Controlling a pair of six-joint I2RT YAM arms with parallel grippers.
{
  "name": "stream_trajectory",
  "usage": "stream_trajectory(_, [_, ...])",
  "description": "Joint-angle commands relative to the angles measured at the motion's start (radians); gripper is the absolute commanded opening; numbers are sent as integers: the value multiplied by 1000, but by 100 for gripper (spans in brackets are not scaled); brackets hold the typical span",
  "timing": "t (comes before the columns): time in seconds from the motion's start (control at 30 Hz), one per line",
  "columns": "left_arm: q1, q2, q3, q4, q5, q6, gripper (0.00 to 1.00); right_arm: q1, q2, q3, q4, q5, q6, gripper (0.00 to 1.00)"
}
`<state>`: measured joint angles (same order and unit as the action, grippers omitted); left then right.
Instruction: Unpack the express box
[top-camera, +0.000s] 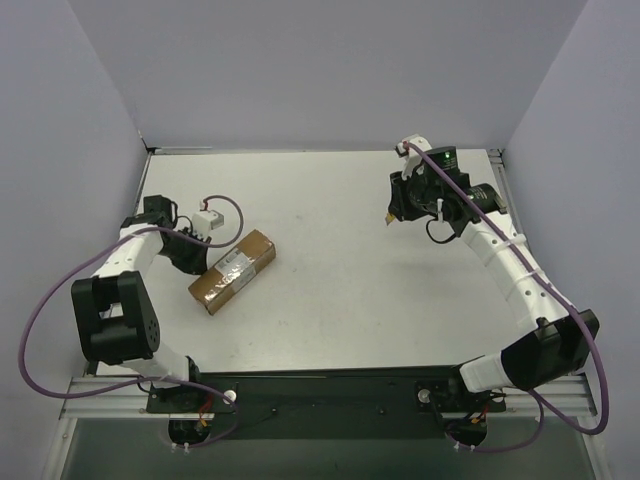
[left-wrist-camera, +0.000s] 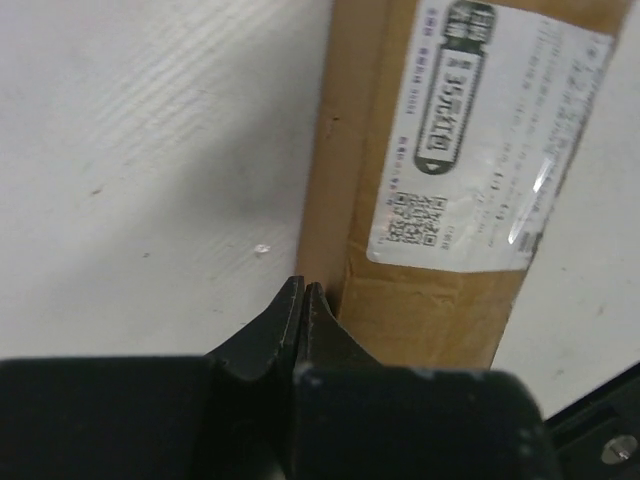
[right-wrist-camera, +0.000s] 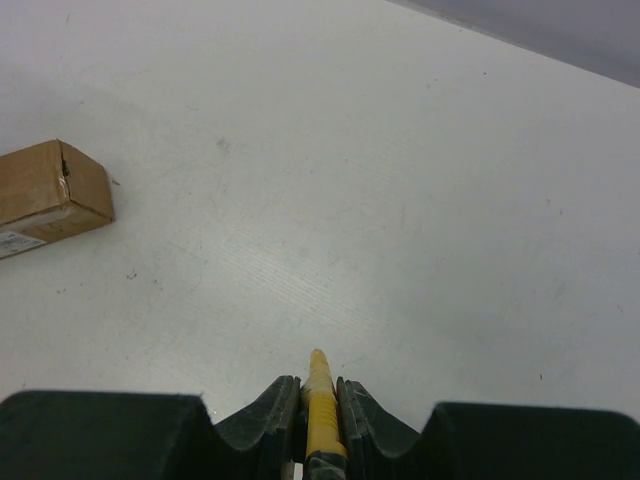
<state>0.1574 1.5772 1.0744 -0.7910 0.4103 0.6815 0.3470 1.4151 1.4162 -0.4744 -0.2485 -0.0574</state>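
The express box (top-camera: 233, 270), a small long brown carton with a white label (left-wrist-camera: 480, 130), lies slantwise on the left half of the table, closed. My left gripper (top-camera: 197, 258) is shut with nothing in it, its tips (left-wrist-camera: 302, 288) resting at the box's left side near the close end (left-wrist-camera: 430, 310). My right gripper (top-camera: 393, 214) hovers at the back right, far from the box, shut on a yellow utility knife (right-wrist-camera: 319, 385) whose tip sticks out past the fingers. The right wrist view catches one end of the box (right-wrist-camera: 50, 185) at its left edge.
Lilac walls close the table in at the left, back and right (top-camera: 330, 70). A black mounting rail (top-camera: 330, 390) runs along the near edge between the arm bases. White tabletop (top-camera: 340, 290) lies between the box and the right arm.
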Motion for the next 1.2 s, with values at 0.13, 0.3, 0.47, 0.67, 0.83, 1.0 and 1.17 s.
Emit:
stream_trajectory(0.13, [-56, -111, -70, -128, 87, 66, 0, 29, -42, -31, 10, 18, -24, 0])
stream_trajectory(0.3, [-58, -128, -56, -113, 39, -15, 0, 33, -45, -34, 8, 17, -27, 0])
stream_trajectory(0.47, [-6, -181, -38, -125, 30, -42, 0, 33, -53, -51, 10, 22, -27, 0])
stream_trajectory(0.67, [28, -281, 5, -119, 127, -120, 9, 33, -51, -63, 16, 11, -27, 0])
stream_trajectory(0.83, [7, -287, -2, -109, 153, -177, 20, 35, -51, -72, 39, 31, -1, 0])
stream_trajectory(1.0, [4, -250, -21, -131, 101, -203, 20, 35, -56, -77, 54, 72, -2, 0])
stream_trajectory(1.17, [4, -269, -66, -102, 150, -183, 21, 35, -59, -94, 49, 49, 7, 0])
